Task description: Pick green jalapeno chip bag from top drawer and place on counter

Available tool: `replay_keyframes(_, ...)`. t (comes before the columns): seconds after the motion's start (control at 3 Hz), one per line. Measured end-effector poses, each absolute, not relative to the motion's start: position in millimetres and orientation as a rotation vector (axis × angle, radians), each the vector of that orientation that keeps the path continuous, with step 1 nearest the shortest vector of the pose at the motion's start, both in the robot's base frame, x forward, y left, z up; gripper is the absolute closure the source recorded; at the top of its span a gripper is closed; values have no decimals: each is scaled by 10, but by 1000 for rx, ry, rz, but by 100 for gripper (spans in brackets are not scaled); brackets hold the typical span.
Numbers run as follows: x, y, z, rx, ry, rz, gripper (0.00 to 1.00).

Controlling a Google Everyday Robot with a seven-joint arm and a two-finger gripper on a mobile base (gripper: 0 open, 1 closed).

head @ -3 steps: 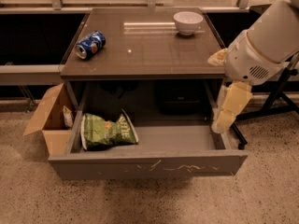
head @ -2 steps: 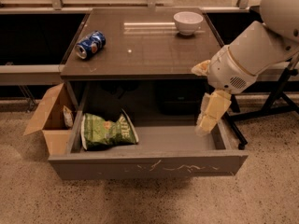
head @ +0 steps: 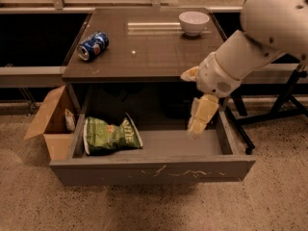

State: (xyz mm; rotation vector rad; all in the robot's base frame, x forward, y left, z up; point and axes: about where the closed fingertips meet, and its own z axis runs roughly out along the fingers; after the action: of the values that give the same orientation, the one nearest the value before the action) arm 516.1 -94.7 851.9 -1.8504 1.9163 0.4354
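Camera view, single item recorded: gripper [head: 197,128], pale yellow, pointed downward over the right-centre of the frame inside the open top drawer [head: 154,170]; whether it is open or closed cannot be told, and nothing is seen held. Change noted: over the last second the gripper has been carried leftward from the drawer's right wall towards its middle, so an approach to the bag is judged to be under way, with the grasp not yet made. Green jalapeno chip bag [head: 110,134]: crinkled light-green foil, white edge and lettering, lying flat at the drawer's left end, well apart from the gripper. Drawer: shallow grey metal, front panel scratched. Counter [head: 144,57]: glossy dark-brown flat top, upper centre of the frame, on which a blue soda can [head: 93,45] lying on its side and a white bowl [head: 194,22] are kept. Cardboard box [head: 48,124]: brown, flaps open, left of the drawer.
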Motion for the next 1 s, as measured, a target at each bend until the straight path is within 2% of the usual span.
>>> replay_keyframes(0.67,5604,-232,7841,-1979,1793,627,0)
replay_keyframes(1.0,5732,54,7593,-1959,1796,656,0)
